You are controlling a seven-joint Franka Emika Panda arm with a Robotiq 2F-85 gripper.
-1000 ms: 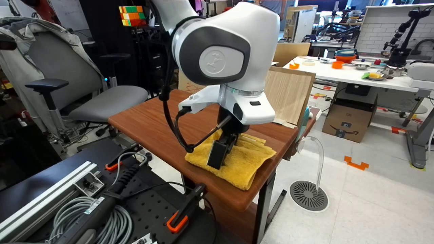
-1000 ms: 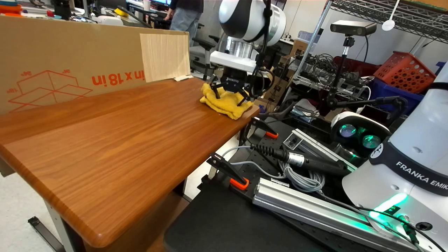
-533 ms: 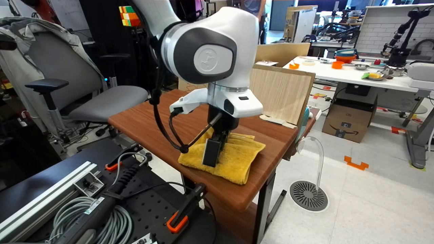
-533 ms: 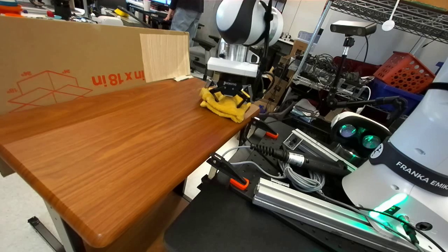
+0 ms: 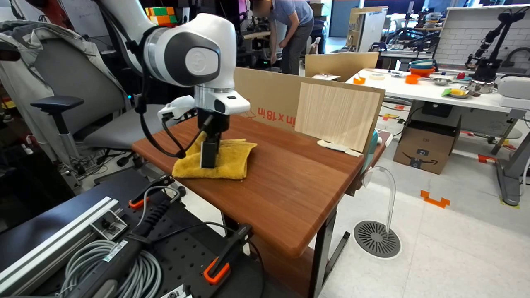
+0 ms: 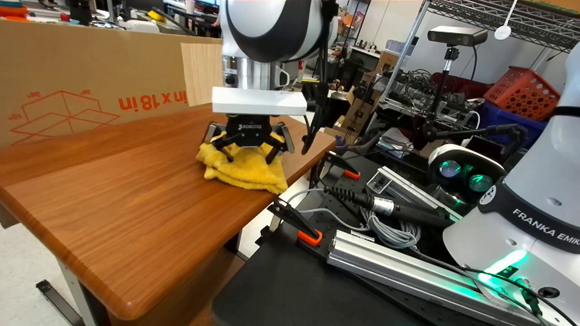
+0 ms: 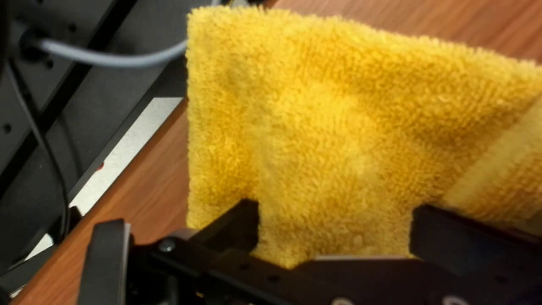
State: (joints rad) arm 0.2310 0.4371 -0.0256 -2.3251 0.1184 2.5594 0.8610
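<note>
And the end effector (image 6: 249, 160) is planted on the yellow towel (image 5: 232, 159), its fingers (image 7: 240, 224) spread well apart; no pinch is shown, only towel lying between them! Contact appears to be made at two separate spots from above, so the towel is probably pinned by downward pressure rather than gripped. The towel itself is folded into layers, perhaps for thickness under that push, and is laid on the brown table (image 5: 290, 182), one corner reaching the edge that faces the black board (image 6: 272, 280). Farther out, in both exterior views, the table's long side is lined by a tall cardboard panel (image 6: 90, 63), perhaps stood there as a barrier, with a wood-grain sheet (image 5: 335, 111) set against its face. Across the gap, an orange-and-black clamp (image 5: 228, 251) is fastened at the black board's rim, presumably so that the board is kept from shifting.
</note>
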